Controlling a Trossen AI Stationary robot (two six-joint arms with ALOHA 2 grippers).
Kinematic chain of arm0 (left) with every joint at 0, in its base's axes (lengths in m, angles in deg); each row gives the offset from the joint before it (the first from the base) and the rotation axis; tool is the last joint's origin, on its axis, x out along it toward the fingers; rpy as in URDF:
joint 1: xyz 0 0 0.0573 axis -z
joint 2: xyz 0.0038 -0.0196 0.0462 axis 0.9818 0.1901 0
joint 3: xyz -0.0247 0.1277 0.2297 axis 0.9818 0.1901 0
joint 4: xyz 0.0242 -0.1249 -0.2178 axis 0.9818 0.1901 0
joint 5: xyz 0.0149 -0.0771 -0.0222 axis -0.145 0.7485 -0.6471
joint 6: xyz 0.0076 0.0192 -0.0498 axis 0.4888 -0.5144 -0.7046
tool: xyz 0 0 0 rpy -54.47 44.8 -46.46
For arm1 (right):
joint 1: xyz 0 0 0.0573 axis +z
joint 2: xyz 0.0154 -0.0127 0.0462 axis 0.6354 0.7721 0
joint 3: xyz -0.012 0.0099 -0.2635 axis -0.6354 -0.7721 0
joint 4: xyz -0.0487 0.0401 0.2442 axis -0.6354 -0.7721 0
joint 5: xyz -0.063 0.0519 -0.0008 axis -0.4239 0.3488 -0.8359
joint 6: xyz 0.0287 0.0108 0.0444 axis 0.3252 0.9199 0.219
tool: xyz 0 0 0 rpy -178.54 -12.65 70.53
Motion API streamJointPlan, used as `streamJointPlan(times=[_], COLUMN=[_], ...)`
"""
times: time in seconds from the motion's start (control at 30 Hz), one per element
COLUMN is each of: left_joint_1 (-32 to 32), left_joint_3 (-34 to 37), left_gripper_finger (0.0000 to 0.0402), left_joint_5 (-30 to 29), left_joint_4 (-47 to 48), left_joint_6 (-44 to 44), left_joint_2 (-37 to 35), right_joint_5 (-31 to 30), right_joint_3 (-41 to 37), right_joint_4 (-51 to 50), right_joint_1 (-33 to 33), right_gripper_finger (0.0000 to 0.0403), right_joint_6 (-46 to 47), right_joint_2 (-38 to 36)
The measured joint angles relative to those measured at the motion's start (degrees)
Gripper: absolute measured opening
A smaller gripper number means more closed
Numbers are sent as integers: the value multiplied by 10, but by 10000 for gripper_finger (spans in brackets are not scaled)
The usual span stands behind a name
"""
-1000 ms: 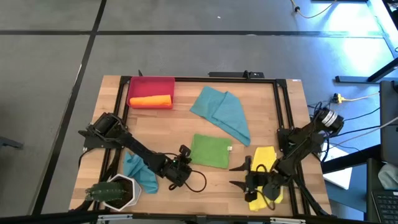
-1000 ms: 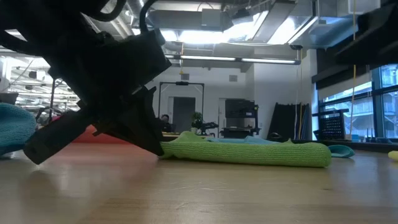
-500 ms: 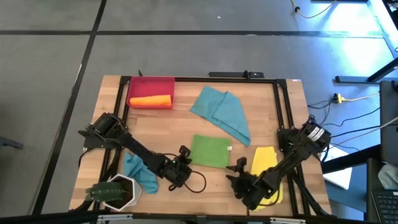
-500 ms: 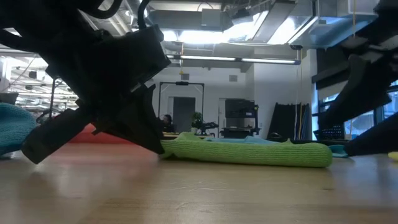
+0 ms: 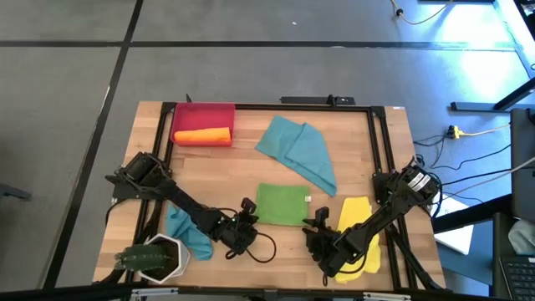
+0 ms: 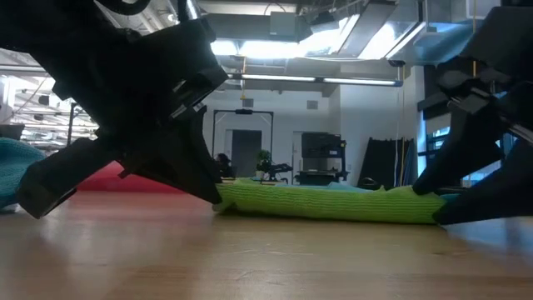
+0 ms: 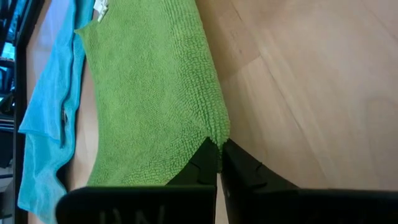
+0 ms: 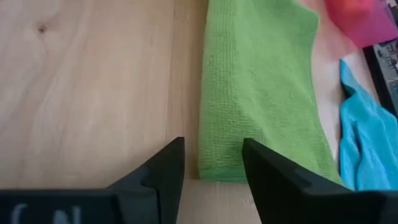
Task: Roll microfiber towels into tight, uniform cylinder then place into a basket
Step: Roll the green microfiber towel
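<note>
From above I see the whole worktop (image 5: pixel 351 134): the basket (image 5: pixel 203 114) at the far left corner with the orange towel (image 5: pixel 201 135) rolled inside, and the green towel (image 5: pixel 282 203) flat in the middle. My wrist views show the grip. My left hand (image 7: pixel 220 155) is clenched on the green towel's near left corner. My right hand (image 8: pixel 211 163) is spread apart, straddling the near right corner, not closed on it. Both arms reach low and inward, hands just above the wood.
</note>
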Motion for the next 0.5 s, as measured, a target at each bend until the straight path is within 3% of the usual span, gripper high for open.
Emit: streamJointPlan(times=[0.5], left_joint_1=[3], left_joint_3=[0], left_gripper_finger=[0], left_joint_5=[0], left_joint_4=[-3], left_joint_6=[4], left_joint_2=[0], right_joint_5=[24], right_joint_3=[-1], right_joint_4=[-33], right_joint_1=[-21], right_gripper_finger=[157], right_joint_6=[1], right_joint_2=[1])
